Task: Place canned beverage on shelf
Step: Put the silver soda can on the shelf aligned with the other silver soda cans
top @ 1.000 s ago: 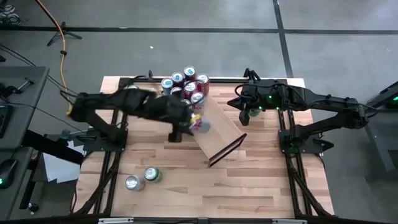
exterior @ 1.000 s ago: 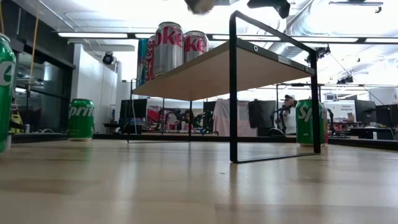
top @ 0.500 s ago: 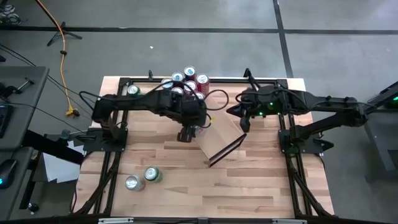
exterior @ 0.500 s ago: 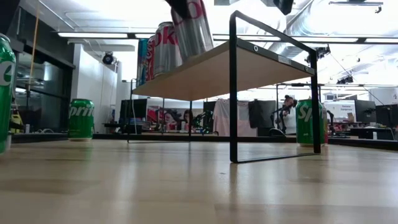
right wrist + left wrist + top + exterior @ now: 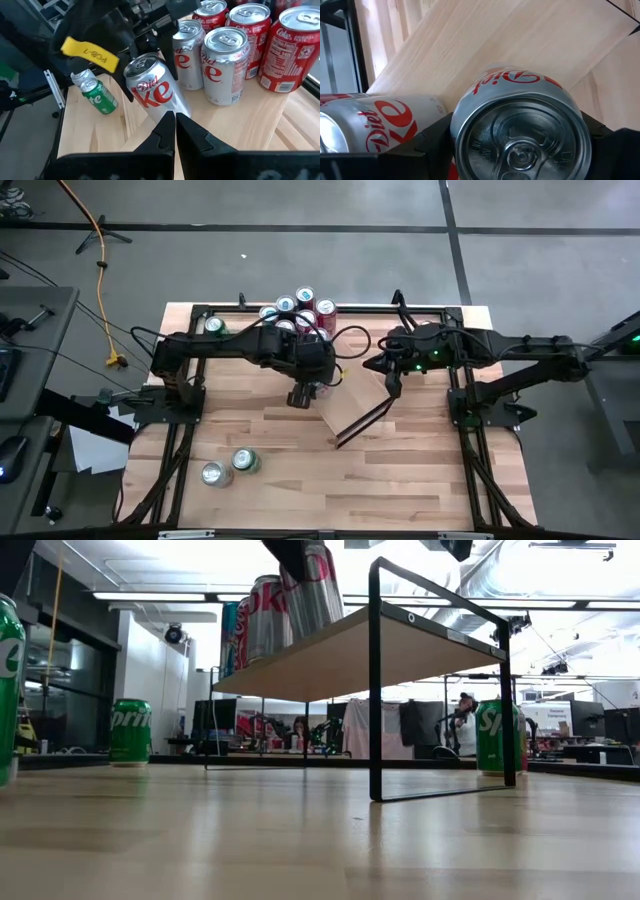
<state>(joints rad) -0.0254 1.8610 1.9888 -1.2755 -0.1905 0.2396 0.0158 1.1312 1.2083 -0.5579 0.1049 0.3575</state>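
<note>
High view: the left end effector [image 5: 303,391] grips a Diet Coke can [image 5: 319,387] over the shelf [image 5: 355,393], at 6 o'clock from the can cluster [image 5: 297,314]. The right end effector [image 5: 392,384], fingers closed, hovers at the shelf's 3 o'clock edge.

Low view: the can [image 5: 315,585] leans, top tilted left.

Right wrist view: its long axis tilts; base on the plank.

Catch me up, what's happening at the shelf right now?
The left pincer holds a Diet Coke can, tilted, at the shelf beside the cans already standing there. The right pincer, shut and holding nothing, hovers close by over the plank. More cans wait on the table.
</note>
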